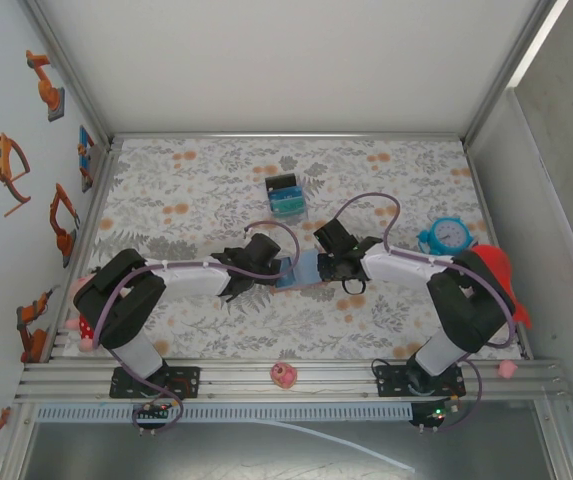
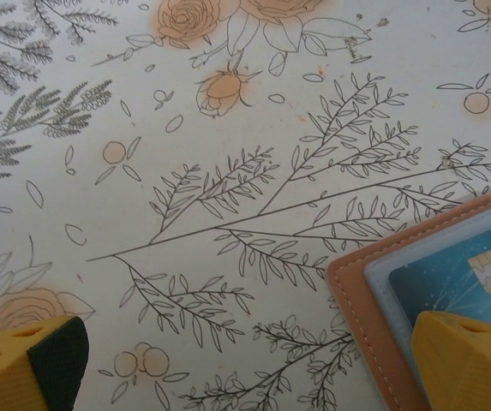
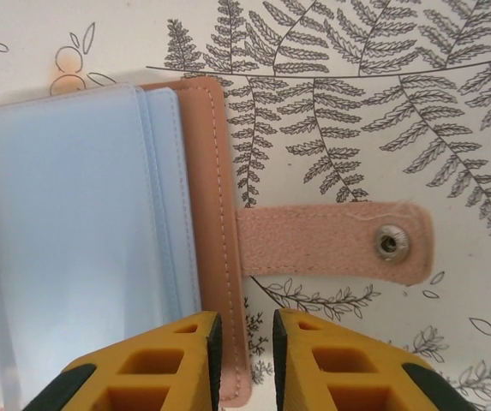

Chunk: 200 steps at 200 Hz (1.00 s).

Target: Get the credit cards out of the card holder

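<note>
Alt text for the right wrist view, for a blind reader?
Open tan card holder with pale blue sleeves lies on a fern-print tablecloth, its snap strap stretched toward the frame's right. The right gripper, yellow fingers close together, sits over the holder's stitched edge.

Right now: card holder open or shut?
Open. The card holder lies spread, blue-grey sleeves exposed, snap strap unfastened and lying flat.

readable text: none | credit card [image 2: 455, 278]: gold chip on blue print, no letters or digits legible | blue clock [image 1: 452, 236] on counter: dial marks too small to read | wall stickers [image 1: 6, 165]: orange robot-arm pictures, no words legible
</note>
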### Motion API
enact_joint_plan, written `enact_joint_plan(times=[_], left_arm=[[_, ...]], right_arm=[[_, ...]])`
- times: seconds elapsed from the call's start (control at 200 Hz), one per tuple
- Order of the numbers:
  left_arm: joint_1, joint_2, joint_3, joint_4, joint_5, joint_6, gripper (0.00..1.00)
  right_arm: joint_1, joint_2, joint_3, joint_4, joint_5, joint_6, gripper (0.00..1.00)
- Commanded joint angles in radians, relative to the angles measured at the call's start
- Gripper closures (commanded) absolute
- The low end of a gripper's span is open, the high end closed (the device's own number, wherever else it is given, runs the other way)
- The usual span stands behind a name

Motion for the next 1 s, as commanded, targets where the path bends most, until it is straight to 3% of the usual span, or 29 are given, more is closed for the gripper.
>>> enact_joint_plan(times=[0.0, 0.2, 0.361, 0.581, 0.997], left_arm=[[0.007, -0.008, 0.01, 0.004, -0.037, 0.07, 0.03], [0.011, -0.057, 0.011, 0.013, -0.026, 0.09, 0.03], [0.015, -0.133, -0.021, 0.01, 0.01, 0.035, 0.03], [0.027, -0.128, -0.058, 0.019, 0.074, -0.013, 0.03], [0.022, -0.073, -0.075, 0.017, 0.073, -0.019, 0.03]], right_arm=[[-0.005, -0.069, 0.01, -0.039, -0.003, 0.038, 0.78], [-0.006, -0.13, 0.03, -0.047, -0.049, 0.052, 0.79], [-0.006, -0.124, 0.038, 0.018, -0.191, 0.067, 0.84], [-0.005, -0.039, 0.071, 0.099, -0.332, 0.089, 0.84], [-0.004, 0.118, 0.123, 0.158, -0.401, 0.105, 0.84]])
